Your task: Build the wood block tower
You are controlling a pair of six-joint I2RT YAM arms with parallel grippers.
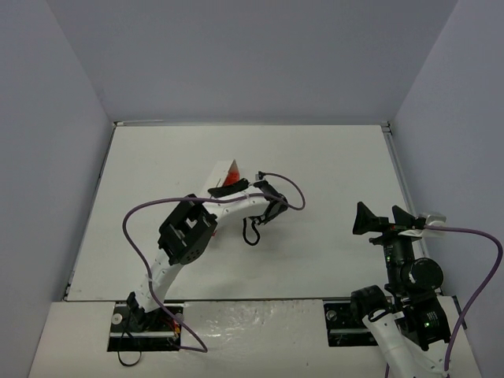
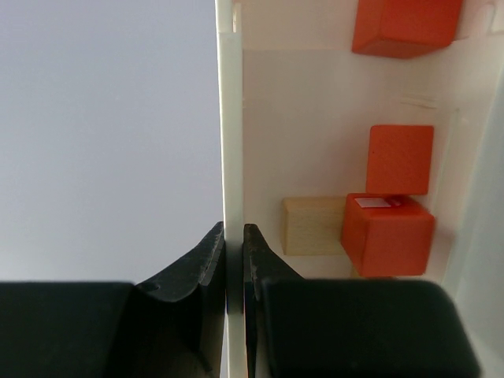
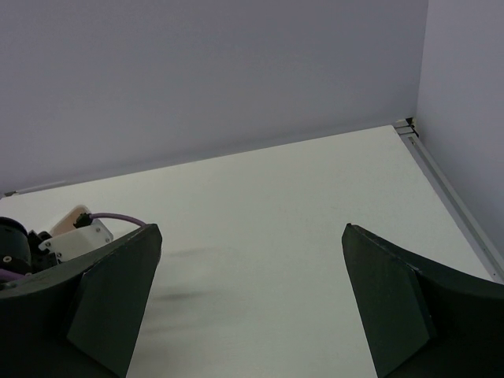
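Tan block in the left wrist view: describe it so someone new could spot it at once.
Start at the white tray, whose thin side wall the left gripper pinches in its jaws. Inside, three red cubes line the picture's right side. The tan block sits against the lowest cube, on its left, and is the only pale wooden piece among them.
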